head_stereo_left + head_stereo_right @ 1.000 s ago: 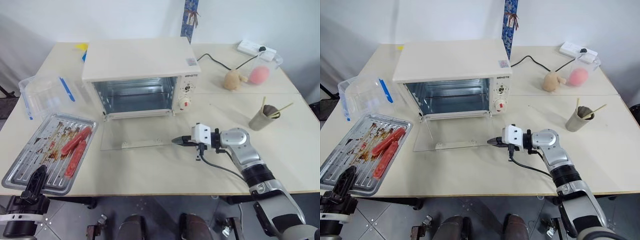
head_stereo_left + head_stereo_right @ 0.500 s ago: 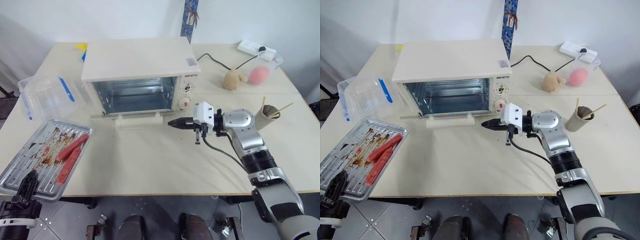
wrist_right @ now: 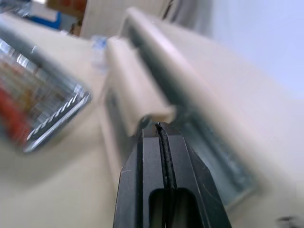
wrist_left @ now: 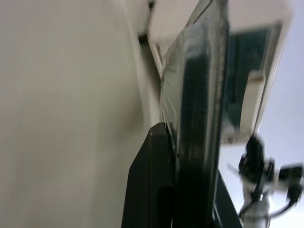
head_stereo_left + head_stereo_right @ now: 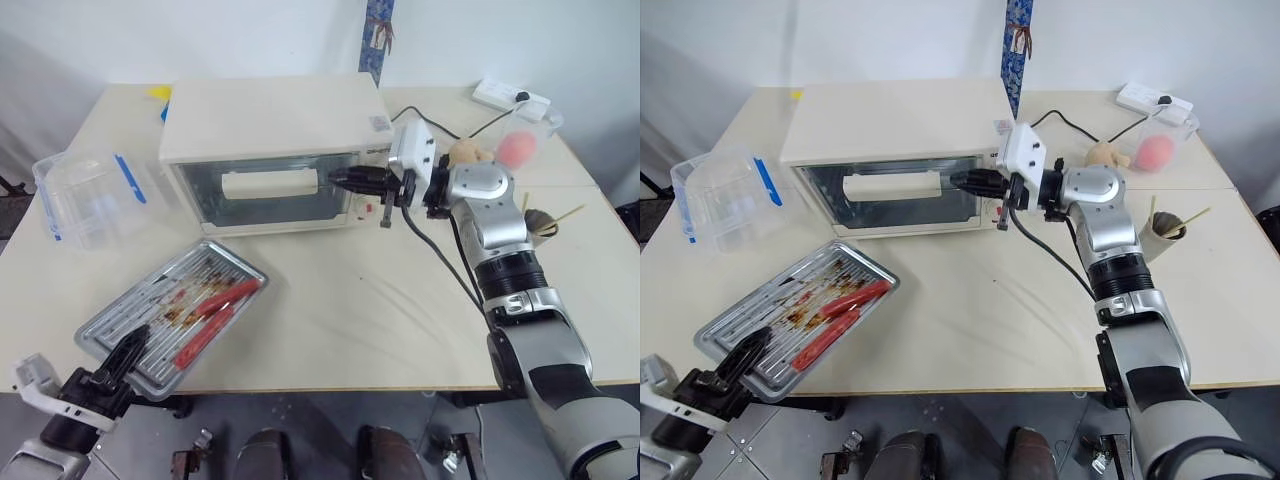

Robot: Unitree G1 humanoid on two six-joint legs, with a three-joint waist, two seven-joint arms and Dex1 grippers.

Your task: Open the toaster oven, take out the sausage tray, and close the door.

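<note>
Boxy cream-white toaster oven (image 5: 272, 135) stood at upper centre, its glass door (image 5: 262, 196) raised against the front. The right gripper (image 5: 336, 179), clenched, touched the white bar handle (image 5: 270, 184). At lower left, the left gripper (image 5: 128, 350) clamped the ridged silver sausage tray (image 5: 172, 314).

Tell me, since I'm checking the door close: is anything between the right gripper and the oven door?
Nothing visible. The right gripper, shut, has its tip at the door by the right end of the white handle. The sausage tray, held by the left gripper, sits clear.
</note>
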